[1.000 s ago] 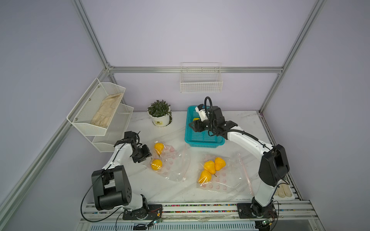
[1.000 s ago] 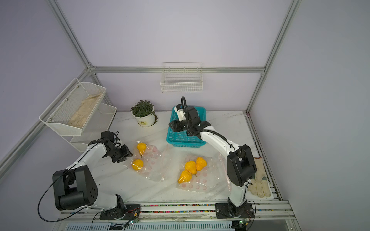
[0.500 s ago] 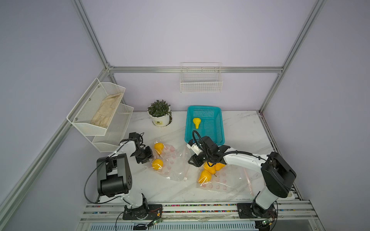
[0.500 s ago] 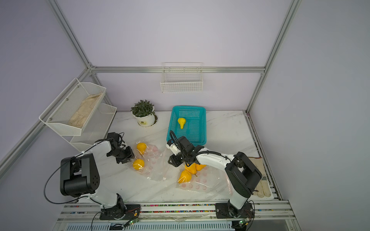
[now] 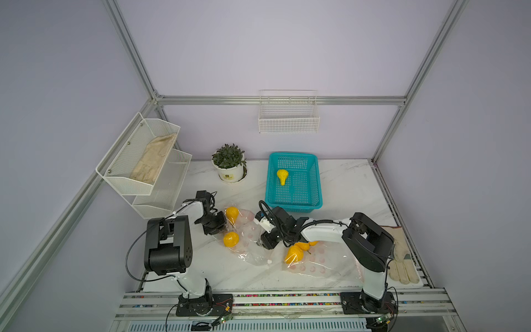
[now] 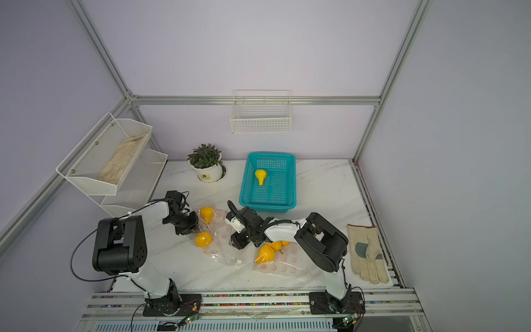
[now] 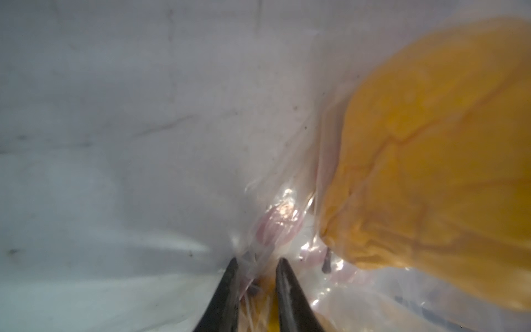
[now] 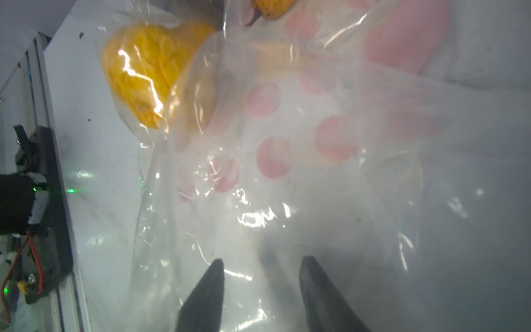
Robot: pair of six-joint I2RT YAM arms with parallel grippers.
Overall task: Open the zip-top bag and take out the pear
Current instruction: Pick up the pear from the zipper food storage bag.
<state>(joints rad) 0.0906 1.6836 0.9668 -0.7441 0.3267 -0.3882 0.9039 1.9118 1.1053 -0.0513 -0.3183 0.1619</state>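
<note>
Bag [image 5: 247,233] edge is between your left gripper's closing jaws, its two pears [image 5: 231,239] just past the tips toward the right gripper [image 8: 263,260], jaws spread over clear film on the bag's far side, so it's nearer; second bag [image 5: 319,263] holds more pears, basket [image 5: 313,161] one.
</note>
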